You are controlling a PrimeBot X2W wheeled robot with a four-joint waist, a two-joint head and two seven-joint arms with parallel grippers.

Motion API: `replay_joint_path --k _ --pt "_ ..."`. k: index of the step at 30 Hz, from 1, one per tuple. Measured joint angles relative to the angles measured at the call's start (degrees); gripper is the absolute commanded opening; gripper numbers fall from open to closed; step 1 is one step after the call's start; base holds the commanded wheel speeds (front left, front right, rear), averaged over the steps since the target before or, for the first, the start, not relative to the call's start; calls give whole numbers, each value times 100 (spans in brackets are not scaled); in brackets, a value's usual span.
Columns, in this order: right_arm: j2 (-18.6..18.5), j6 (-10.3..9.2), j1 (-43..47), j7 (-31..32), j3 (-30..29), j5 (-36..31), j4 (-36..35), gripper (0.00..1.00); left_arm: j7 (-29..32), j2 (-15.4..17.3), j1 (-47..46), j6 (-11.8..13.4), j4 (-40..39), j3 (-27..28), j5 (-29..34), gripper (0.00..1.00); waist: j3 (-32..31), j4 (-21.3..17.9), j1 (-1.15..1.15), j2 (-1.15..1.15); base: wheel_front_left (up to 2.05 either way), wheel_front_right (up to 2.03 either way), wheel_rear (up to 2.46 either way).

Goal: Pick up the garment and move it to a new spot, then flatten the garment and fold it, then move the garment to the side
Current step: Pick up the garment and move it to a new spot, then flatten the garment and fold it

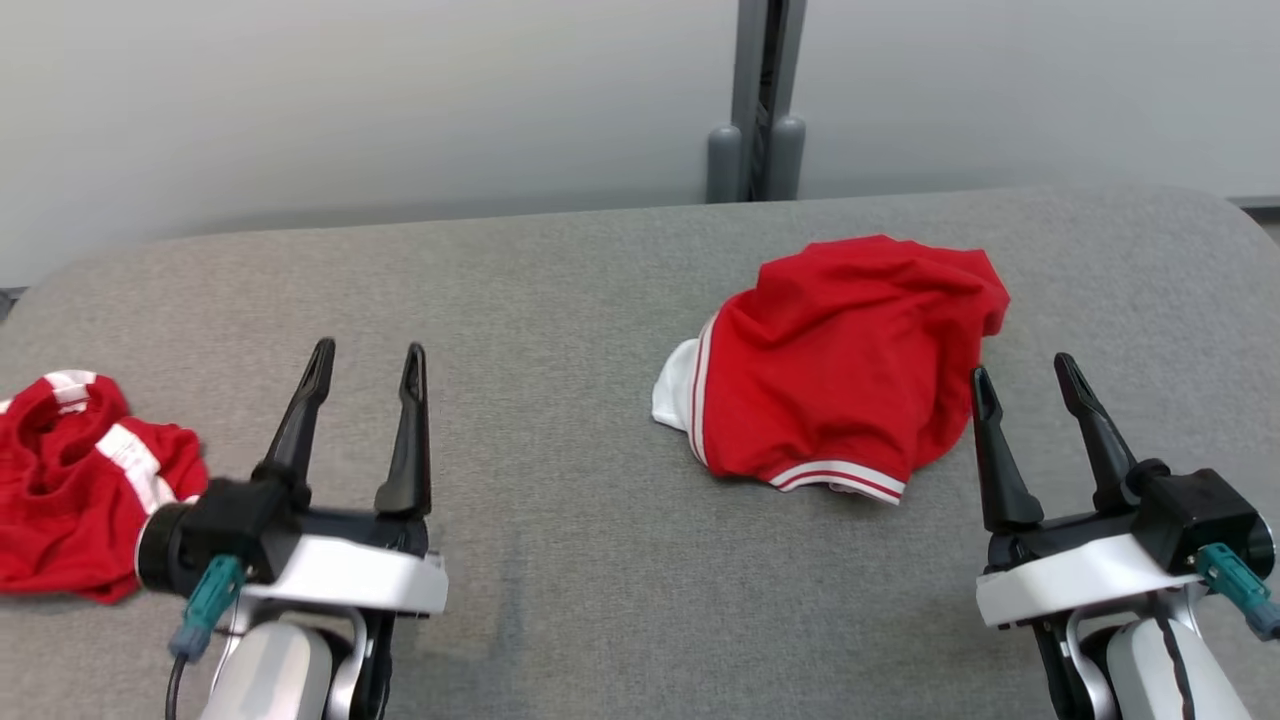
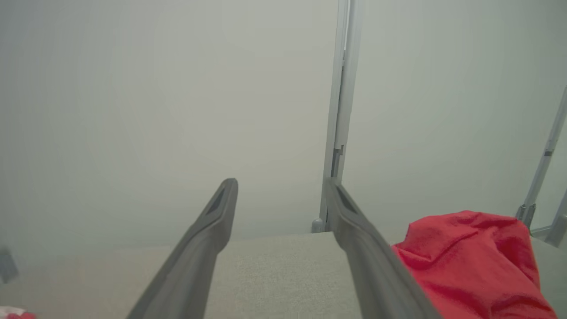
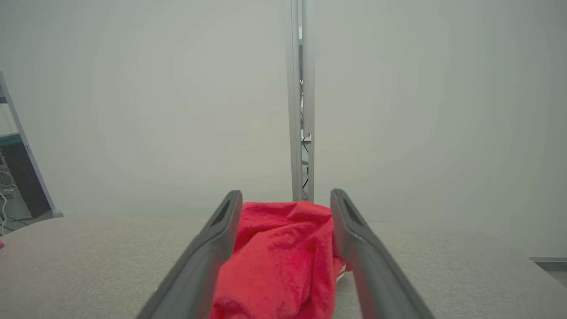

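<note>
The garment (image 1: 840, 370), red with white-striped trim, lies crumpled on the grey desk (image 1: 560, 300), right of centre. The right pincer (image 1: 1021, 366) is positioned just beside its near-right edge, fingers spread wide and empty; the right wrist view frames the cloth between them. The left pincer (image 1: 368, 348) is likewise wide and empty, near a second red garment (image 1: 80, 480) at the desk's left edge.

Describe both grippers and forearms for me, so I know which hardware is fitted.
Left gripper and right gripper match: two long, dark, tapering fingers on a black base, over a white wrist housing. A black cylindrical block sits on each outer side, with a teal connector; the left one trails a dark cable. The forearms are pale grey-white.
</note>
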Motion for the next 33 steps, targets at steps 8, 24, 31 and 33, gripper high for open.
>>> replay_joint_path --k 8,24,31,33 --pt "-11 0 196 0 125 -42 80 100 0 -255 734 -194 -410 318 444 100 -174 239 0 0 0 0 0" --pt "0 0 243 0 83 -35 238 100 0 -415 992 -275 -494 450 662 100 -169 259 0 0 0 0 0" --pt "18 0 156 0 70 56 812 100 0 -421 873 -265 -456 210 591 100 24 441 0 0 0 0 0" --pt "29 0 116 0 24 76 1082 100 0 -421 833 -265 -435 185 591 100 67 500 0 0 0 0 0"
